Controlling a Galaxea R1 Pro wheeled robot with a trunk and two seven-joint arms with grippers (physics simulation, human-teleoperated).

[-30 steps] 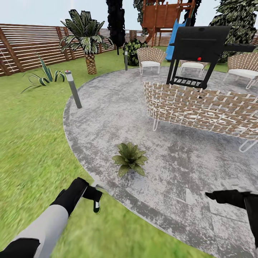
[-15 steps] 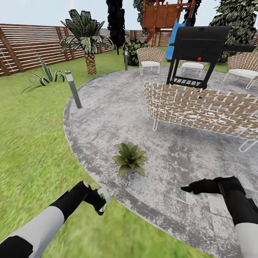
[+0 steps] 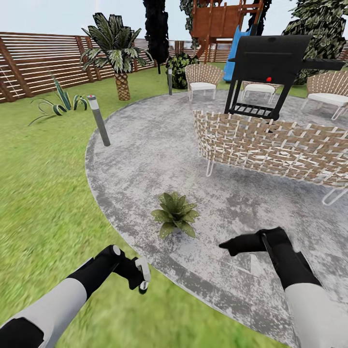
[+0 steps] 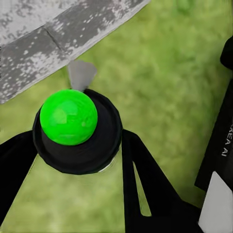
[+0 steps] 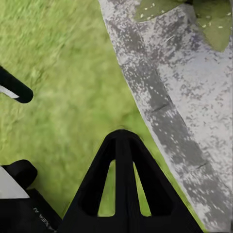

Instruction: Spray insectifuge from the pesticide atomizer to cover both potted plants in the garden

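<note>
In the head view my left gripper (image 3: 140, 278) hangs low over the lawn at the patio's rim, shut on the pesticide atomizer (image 3: 143, 267), whose white part shows between the fingers. The left wrist view looks down the atomizer (image 4: 73, 121): a round dark body with a bright green ball on it. One potted plant (image 3: 175, 213), a low rosette of pointed green leaves, stands on the grey patio just ahead; its leaves hide the pot. My right gripper (image 3: 227, 245) hovers to the right of the plant, shut on nothing, fingers pointing left. The right wrist view catches the plant's leaves (image 5: 194, 14) beyond the shut right gripper (image 5: 121, 141).
A woven bench (image 3: 270, 145) and a black grill (image 3: 270, 63) stand on the round patio (image 3: 145, 154) behind the plant, with woven chairs (image 3: 203, 79) further back. A grey bollard lamp (image 3: 99, 120) marks the patio's left rim. Lawn, a palm (image 3: 118, 53) and a wooden fence (image 3: 38, 63) lie left.
My right arm has swung in from the right edge, leftward and forward, to beside the plant. The left gripper has shifted slightly right and turned with the atomizer.
</note>
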